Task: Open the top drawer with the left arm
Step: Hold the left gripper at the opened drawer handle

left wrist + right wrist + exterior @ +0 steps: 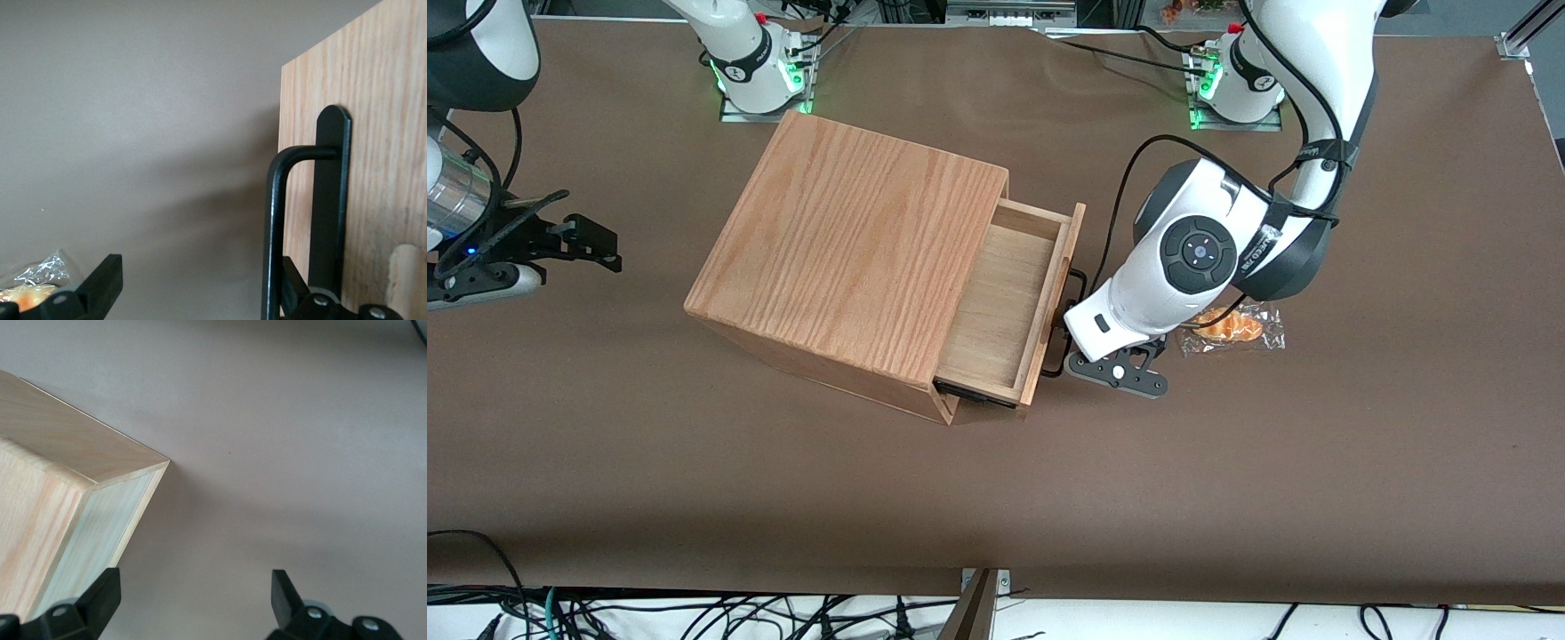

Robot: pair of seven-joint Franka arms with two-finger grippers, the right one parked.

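Here, one oak-grain cabinet point(845, 258) stood on the brown table point(1227, 480), and it serves as the landmark for everything else. Its top drawer point(1005, 307) was pulled partway out toward the working arm's end of the table, showing one pale, bare inside. One thin black wire handle point(1069, 320) ran along the drawer front; in the left wrist view that handle point(275, 227) stood out from the wood face on a black mounting strip. Just in front of the drawer, the one left arm point(1200, 258) bent down with its white wrist block low, and its gripper point(1116, 369) sat right at the handle, at the end nearer the front camera. The left wrist view showed the fingers point(100, 283) set wide apart, one well clear of the bar and the other against the drawer front, so the bar lay between them without being clamped. One clear packet of orange pieces point(1232, 327) lay on the table beside the arm's wrist, farther from the cabinet.
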